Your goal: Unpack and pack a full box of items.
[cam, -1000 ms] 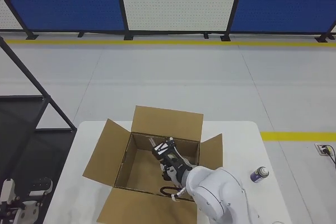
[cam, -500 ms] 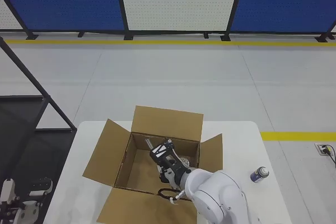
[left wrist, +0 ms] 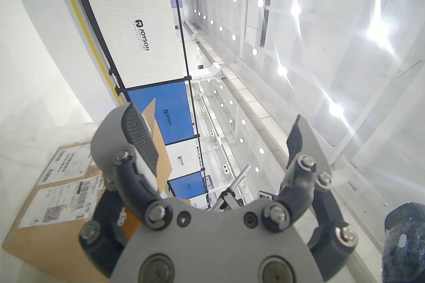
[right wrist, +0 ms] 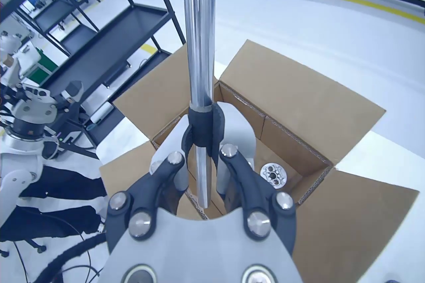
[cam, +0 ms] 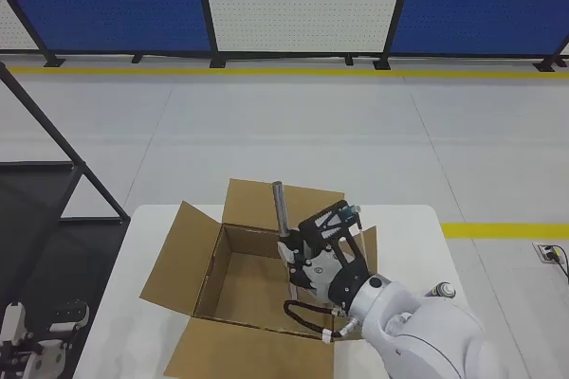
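Observation:
An open cardboard box (cam: 256,284) stands on the white table (cam: 408,227). My right gripper (cam: 290,250) is above the box's inside, near its back wall, shut on a shiny metal rod (cam: 279,208) that sticks up past the back flap. In the right wrist view the rod (right wrist: 198,32) runs straight out from between the gripper (right wrist: 202,128). Down in a corner of the box (right wrist: 298,92) lies a round metal disc (right wrist: 273,176). My left gripper (left wrist: 215,125) is open and holds nothing, tilted up toward the ceiling beside a labelled side of the box (left wrist: 63,198).
A small spray can (cam: 443,291) stands on the table to the right of the box, partly hidden by the arm. A black shelf rack (cam: 38,189) stands off the table's left side. All four box flaps are folded outward.
My right gripper has risen out of the box with the rod in it. The rod, earlier low inside the box, now stands up above the back flap.

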